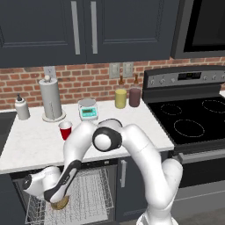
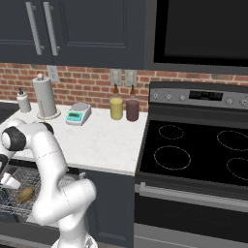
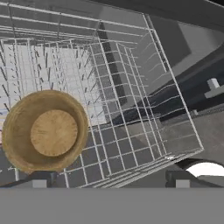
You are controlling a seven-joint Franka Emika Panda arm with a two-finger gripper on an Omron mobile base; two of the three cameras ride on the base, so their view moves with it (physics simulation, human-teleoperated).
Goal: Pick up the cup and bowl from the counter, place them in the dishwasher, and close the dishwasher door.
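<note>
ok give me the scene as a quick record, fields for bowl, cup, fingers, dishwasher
bowl: bowl sits upright in the dishwasher rack, near one side
cup: cup stands on the counter, in front of the paper-towel holder
fingers: open, gripper low over the rack, nothing held
dishwasher: dishwasher open, rack pulled out

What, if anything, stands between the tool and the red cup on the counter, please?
The counter's front edge does. The tool is low over the dishwasher rack, jaws open above the bowl. The cup stands up on the counter, with the paper-towel holder and the scale behind it, so the arm must lift first.
</note>
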